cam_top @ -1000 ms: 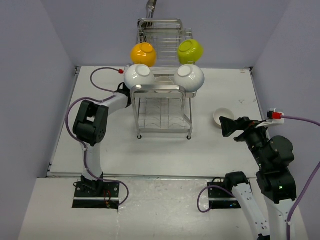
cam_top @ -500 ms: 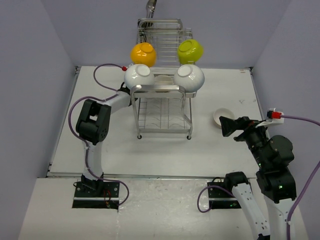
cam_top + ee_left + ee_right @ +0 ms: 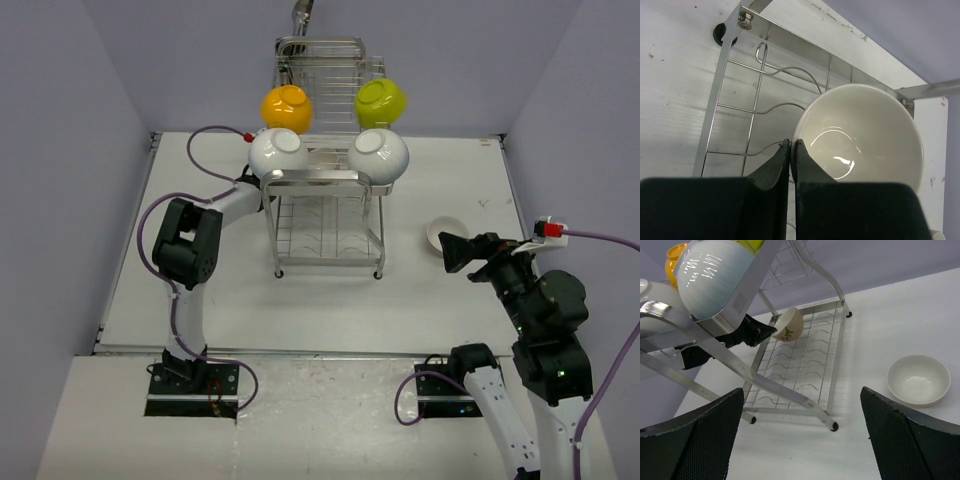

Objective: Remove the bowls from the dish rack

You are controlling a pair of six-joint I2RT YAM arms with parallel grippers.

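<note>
The left gripper (image 3: 790, 146) clamps the rim of a white bowl (image 3: 860, 135) inside the lower tier of the rack (image 3: 721, 76). The right gripper (image 3: 456, 252) hangs wide open over the scuffed white table (image 3: 330, 305), with lavender walls (image 3: 70, 150) around.

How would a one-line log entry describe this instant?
left claw: shut on bowl rim, in rack | right claw: open, empty, near table bowl

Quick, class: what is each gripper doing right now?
Left gripper: shut on the rim of a white bowl in the dish rack.
Right gripper: open, holding nothing.
</note>
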